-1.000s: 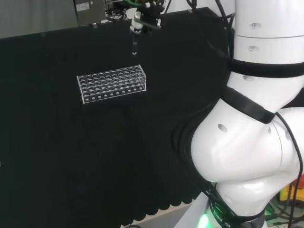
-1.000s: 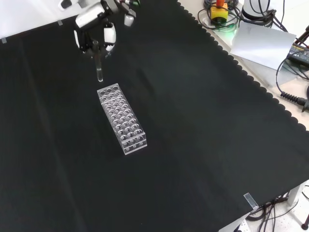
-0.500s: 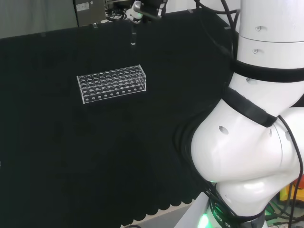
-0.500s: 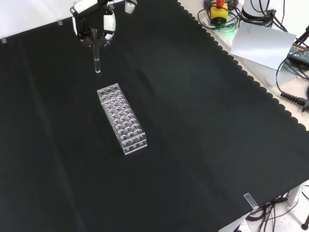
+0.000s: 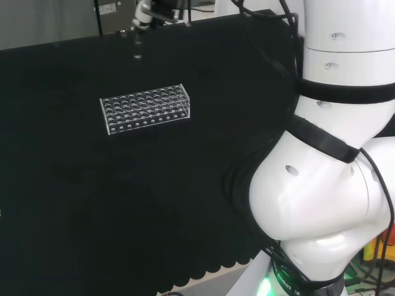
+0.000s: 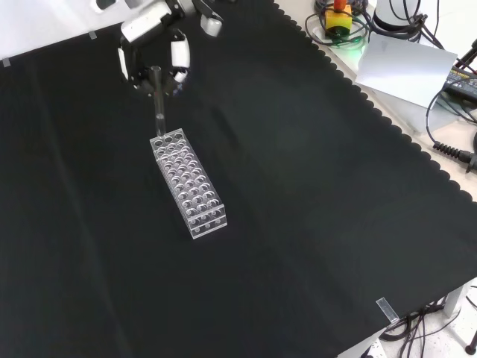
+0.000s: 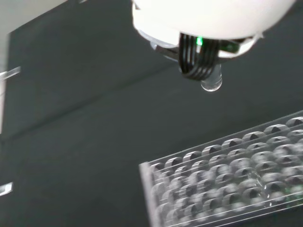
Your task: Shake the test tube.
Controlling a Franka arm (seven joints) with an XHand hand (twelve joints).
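Shifted leftward in the head view since half a second ago, the hand [image 5: 154,9] now hangs over the worktop's [image 5: 74,203] far edge, and in the front view it has come nearer, toward the rack's far end. Its fingers [image 6: 179,58] are curled round the upper end of the test tube [image 6: 158,101], which hangs upright from them, clear of the cloth. In the front view the tube's lower end reaches down just above the far end of the clear plastic rack [image 6: 188,183], a long block of many round wells lying on the black cloth toward the worktop's far left corner. In the head view the test tube shows as a faint pale stroke beyond the rack's left half and apart from it. The wrist view looks past the hand's blurred white underside at the tube's rounded end [image 7: 211,82], with rows of the rack's wells [image 7: 222,184] beneath. The rack itself lies where it lay before.
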